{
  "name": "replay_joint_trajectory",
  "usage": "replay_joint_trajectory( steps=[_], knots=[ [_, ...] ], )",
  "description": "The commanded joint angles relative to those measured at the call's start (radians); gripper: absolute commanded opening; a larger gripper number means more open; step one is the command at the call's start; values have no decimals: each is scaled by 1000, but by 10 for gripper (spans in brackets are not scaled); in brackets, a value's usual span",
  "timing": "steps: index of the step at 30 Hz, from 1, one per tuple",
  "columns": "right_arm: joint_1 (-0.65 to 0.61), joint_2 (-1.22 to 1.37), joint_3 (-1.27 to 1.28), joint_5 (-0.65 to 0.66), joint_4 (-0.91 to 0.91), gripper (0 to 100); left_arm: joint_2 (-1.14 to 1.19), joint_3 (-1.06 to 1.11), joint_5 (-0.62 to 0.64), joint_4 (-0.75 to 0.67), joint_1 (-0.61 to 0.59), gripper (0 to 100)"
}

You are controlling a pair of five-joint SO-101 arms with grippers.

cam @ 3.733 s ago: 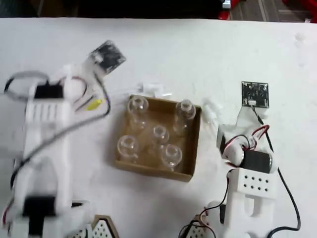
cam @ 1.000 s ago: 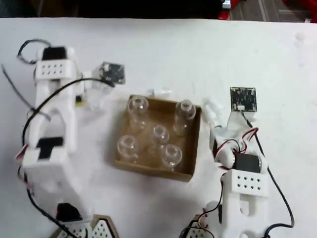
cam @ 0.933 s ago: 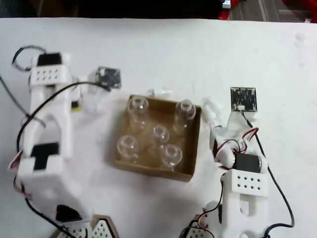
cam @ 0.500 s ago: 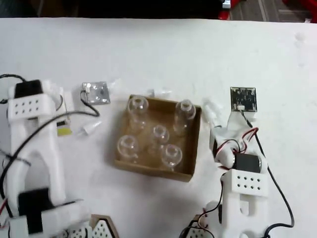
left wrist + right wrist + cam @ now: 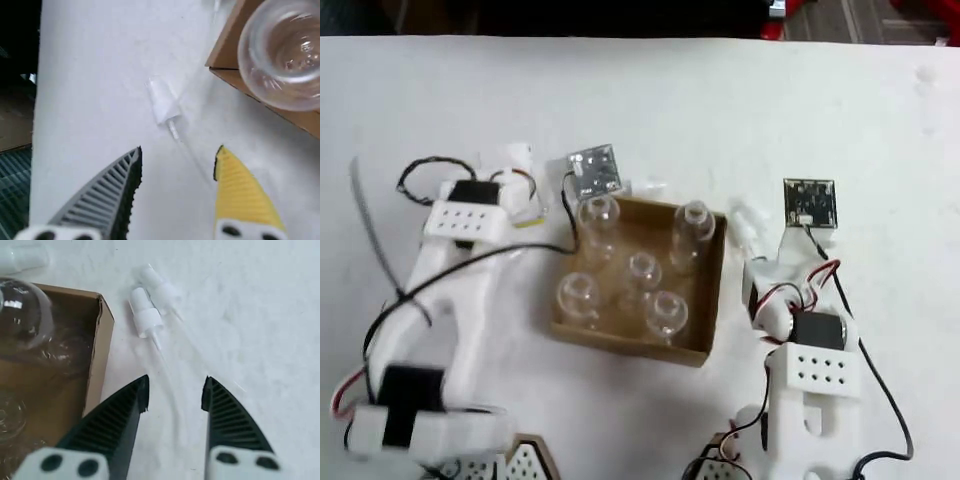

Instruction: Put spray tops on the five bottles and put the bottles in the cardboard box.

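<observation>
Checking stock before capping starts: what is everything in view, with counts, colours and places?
bottles: five, clear, uncapped, standing in the cardboard box.
cardboard box: one, brown, mid-table between the arms.
spray tops: at least three, white, lying loose on the table; two beside the box's wall near the right gripper, one off a box corner near the left gripper.
table: one, white.
left gripper: one, grey and yellow fingers, open, above the table.
right gripper: one, black fingers, open, above the table.
</observation>
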Motion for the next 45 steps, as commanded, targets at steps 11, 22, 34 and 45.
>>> replay_joint_trajectory(
  steps=[11, 22, 34, 45],
  knots=[
    [-8, -13, -5, 3, -21, 152, 414, -411, 17, 44, -7, 222],
    [-8, -7, -5, 3, -38, 152, 504, -451, 12, 46, 4, 24],
    [-8, -5, -3, 3, -45, 152, 458, -445, 11, 172, 19, 20],
    [-5, -5, -2, 3, -44, 152, 470, -552, 296, -28, 47, 142]
  ],
)
